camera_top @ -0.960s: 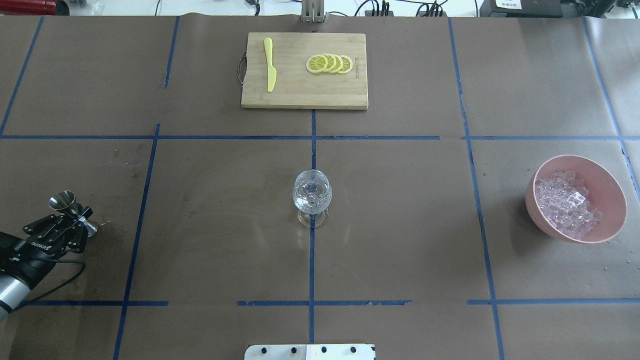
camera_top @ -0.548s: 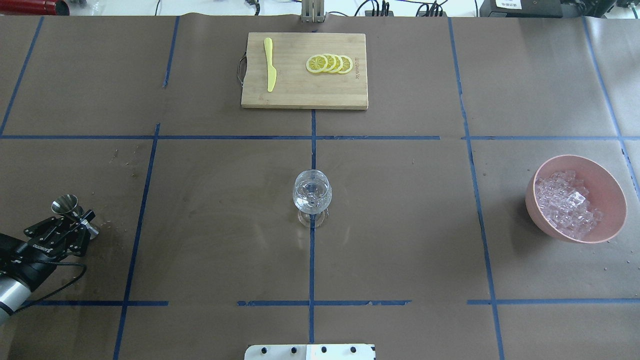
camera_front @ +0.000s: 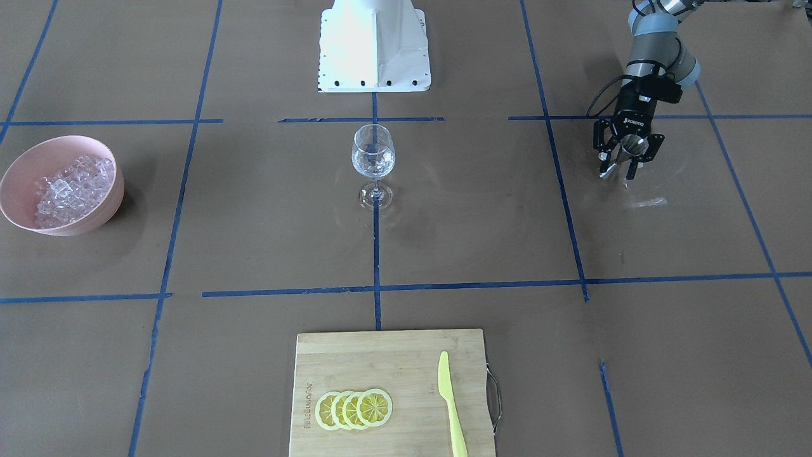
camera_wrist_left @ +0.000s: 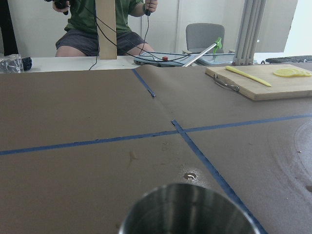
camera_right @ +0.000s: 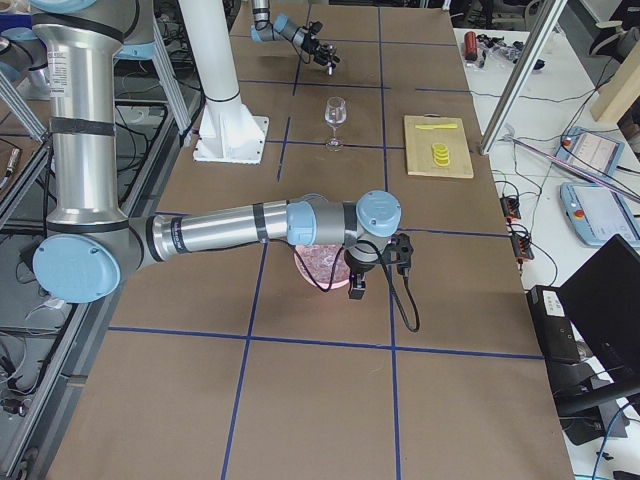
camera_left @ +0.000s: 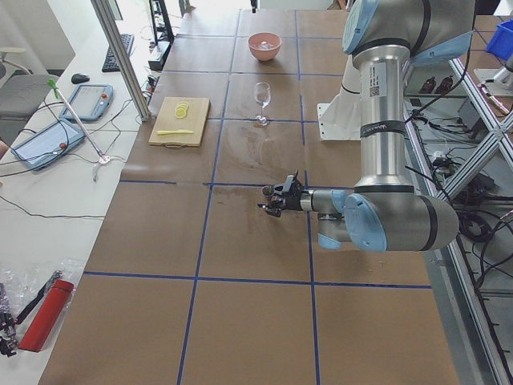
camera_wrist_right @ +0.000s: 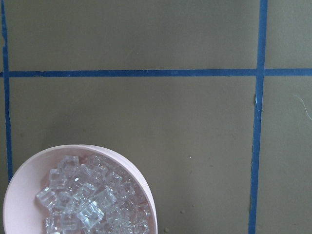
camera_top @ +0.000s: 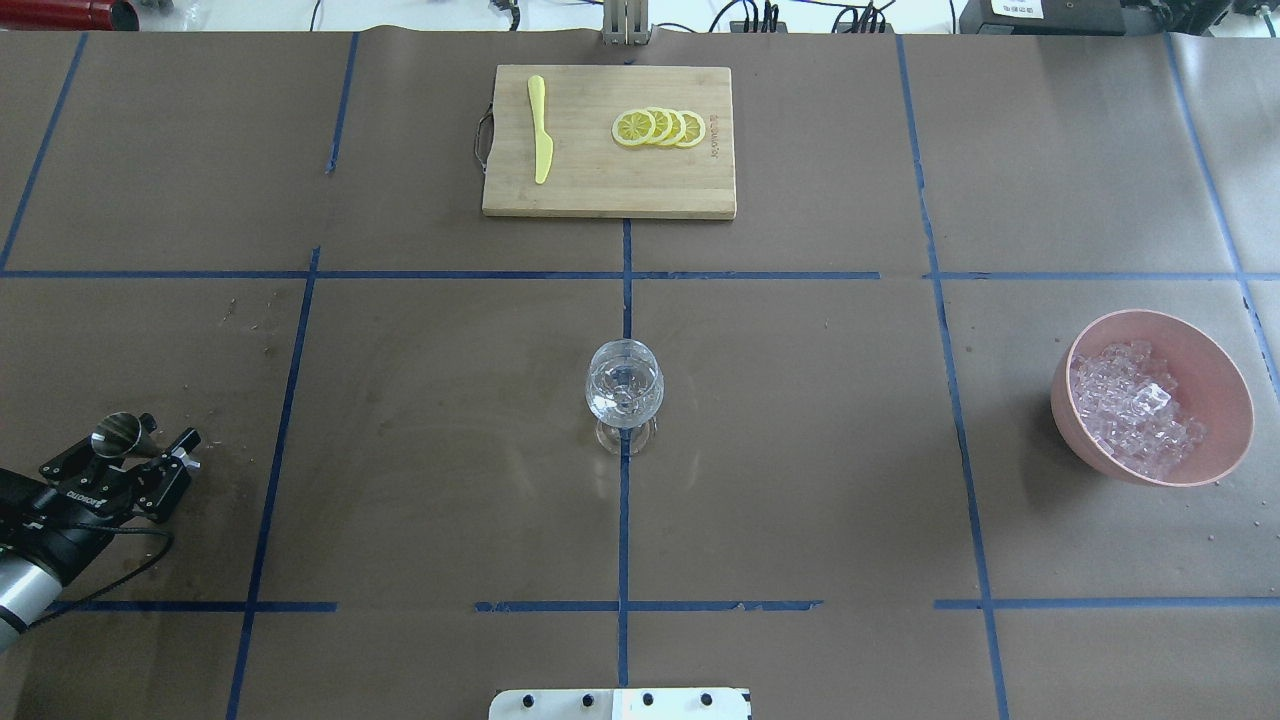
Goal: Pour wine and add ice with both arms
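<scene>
My left gripper (camera_top: pixel 165 440) (camera_front: pixel 618 170) hangs low over the table's left side, opening around a steel jigger (camera_top: pixel 118 438) (camera_front: pixel 625 147). The jigger's rim (camera_wrist_left: pixel 187 209) fills the bottom of the left wrist view, its inside hidden. A clear wine glass (camera_top: pixel 624 388) (camera_front: pixel 373 152) stands at the table's middle, well to the right of that gripper. No wine can be made out. Ice (camera_top: pixel 1135 405) (camera_wrist_right: pixel 87 202) lies heaped in a pink bowl (camera_top: pixel 1215 380) (camera_front: pixel 19 171) at the right. My right gripper (camera_right: pixel 356 290) hovers over that bowl, wide open.
A wooden cutting board (camera_top: pixel 610 185) at the far middle carries lemon slices (camera_top: pixel 660 128) and a yellow knife (camera_top: pixel 540 130). The white robot base (camera_front: pixel 374 44) stands at the near edge. A person (camera_wrist_left: pixel 102 24) sits beyond the table's far edge.
My left gripper has hardly moved but has opened wider, with the jigger still in it. Glass and bowl have not moved.
</scene>
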Motion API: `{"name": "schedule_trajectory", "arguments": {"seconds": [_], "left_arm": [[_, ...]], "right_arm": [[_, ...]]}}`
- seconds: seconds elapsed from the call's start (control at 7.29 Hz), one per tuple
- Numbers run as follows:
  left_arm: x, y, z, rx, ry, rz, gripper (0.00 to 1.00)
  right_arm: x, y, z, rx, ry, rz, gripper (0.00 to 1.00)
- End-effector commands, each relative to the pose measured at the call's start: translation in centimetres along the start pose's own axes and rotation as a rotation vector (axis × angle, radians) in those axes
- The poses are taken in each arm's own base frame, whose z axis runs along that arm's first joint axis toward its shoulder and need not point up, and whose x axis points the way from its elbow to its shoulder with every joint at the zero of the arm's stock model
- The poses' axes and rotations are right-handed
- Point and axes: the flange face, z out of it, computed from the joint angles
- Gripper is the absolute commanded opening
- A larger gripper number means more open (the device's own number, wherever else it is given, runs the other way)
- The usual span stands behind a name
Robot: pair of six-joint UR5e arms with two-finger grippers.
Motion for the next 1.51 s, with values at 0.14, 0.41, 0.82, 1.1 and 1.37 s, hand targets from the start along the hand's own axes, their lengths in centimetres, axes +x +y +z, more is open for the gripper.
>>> {"name": "schedule_trajectory", "arguments": {"seconds": [0.14, 0.41, 0.82, 1.1, 1.37], "left_arm": [[0.1, -0.1, -0.1, -0.007, 0.009, 0.007, 0.83], [0.0, -1.3, -1.8, -0.097, 0.087, 0.068, 0.84], [-0.6, -1.5, -3.6, -0.261, 0.129, 0.145, 0.84], [-1.7, -1.7, -5.0, -0.385, 0.125, 0.210, 0.83], [-3.5, -4.3, -7.9, -0.472, 0.119, 0.249, 0.83]], "right_arm": [[0.1, 0.0, 0.1, -0.001, 0.000, 0.002, 1.00], [0.0, 0.0, 0.0, 0.001, 0.000, -0.001, 1.00], [0.3, -0.1, 0.2, -0.004, 0.000, 0.005, 1.00], [0.4, 0.1, 0.3, -0.005, 0.001, 0.008, 1.00], [0.3, 0.1, 0.2, -0.004, -0.001, 0.008, 1.00]]}}
